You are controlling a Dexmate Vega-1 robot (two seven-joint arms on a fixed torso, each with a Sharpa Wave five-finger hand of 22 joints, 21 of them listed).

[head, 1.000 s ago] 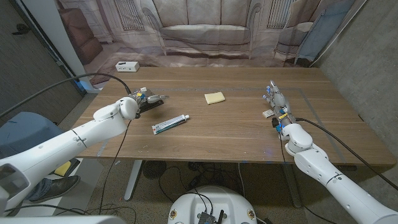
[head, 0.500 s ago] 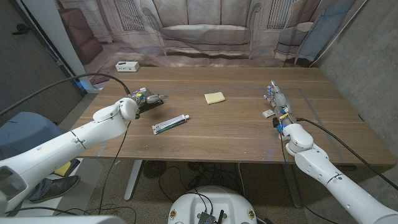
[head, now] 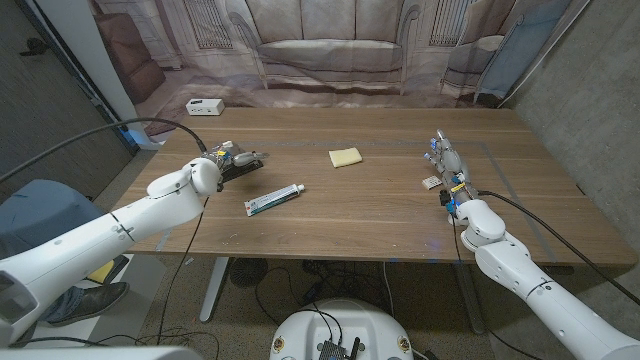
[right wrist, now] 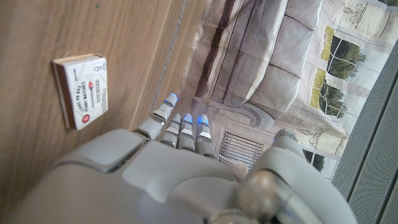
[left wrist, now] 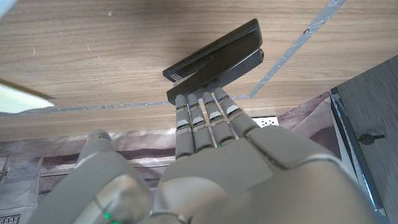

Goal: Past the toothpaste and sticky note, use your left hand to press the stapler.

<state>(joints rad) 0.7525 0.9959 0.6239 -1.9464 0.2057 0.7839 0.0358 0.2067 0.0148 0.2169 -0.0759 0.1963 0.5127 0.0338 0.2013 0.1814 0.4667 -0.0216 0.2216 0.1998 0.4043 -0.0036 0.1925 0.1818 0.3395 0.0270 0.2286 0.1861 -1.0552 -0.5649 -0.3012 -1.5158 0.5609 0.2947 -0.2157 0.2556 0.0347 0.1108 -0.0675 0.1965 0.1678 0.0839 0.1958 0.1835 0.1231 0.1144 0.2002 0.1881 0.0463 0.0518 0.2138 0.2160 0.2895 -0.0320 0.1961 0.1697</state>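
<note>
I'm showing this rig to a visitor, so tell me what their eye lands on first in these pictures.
First, the white left hand at the table's left side, its straight fingers touching the near end of the black metal stapler. Next, the white toothpaste tube lying at a slant near the middle of the wooden table, with the pale yellow sticky note beyond it. On the right, the right hand waits by a small matchbox.

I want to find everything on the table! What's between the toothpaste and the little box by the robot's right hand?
In the head view, only bare wood lies between the toothpaste and the small box. The yellow sticky note sits farther back, off that line.
</note>
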